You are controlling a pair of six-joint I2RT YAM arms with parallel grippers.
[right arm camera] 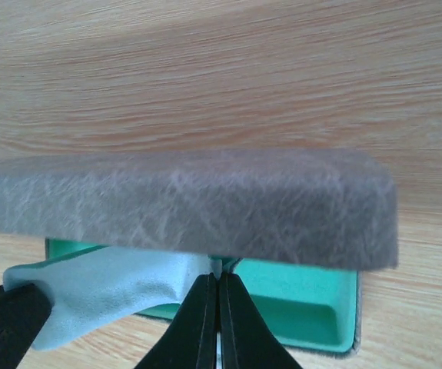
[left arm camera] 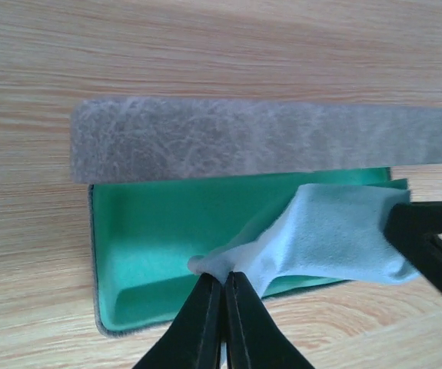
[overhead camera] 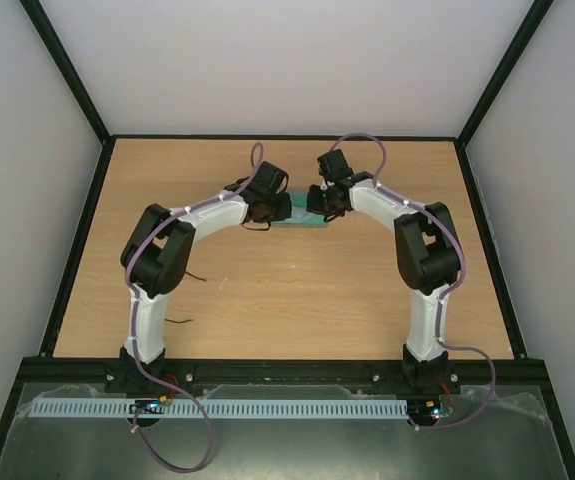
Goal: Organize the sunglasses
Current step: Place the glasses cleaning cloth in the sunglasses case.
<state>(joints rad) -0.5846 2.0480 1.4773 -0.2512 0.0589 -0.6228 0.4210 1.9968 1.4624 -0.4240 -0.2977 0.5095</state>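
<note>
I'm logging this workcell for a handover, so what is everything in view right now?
grey oblong case with green lining: one, grey/green, open, far centre of table.
light blue soft cloth: one, light blue, over the case, between both grippers.
thin black wire-like lines: two, black, beside left arm; perhaps sunglasses, unclear.
wooden table: one, light brown, beneath everything.
left gripper: one, black, shut on cloth.
right gripper: one, black, shut on cloth.

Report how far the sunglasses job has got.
Done: the grey case lies open, green inside showing. In hand: left pincer and right pincer are both shut on the light blue cloth, holding it over the case. Left: laying the cloth in and closing the case. The sunglasses cannot be seen, perhaps under the cloth.
</note>
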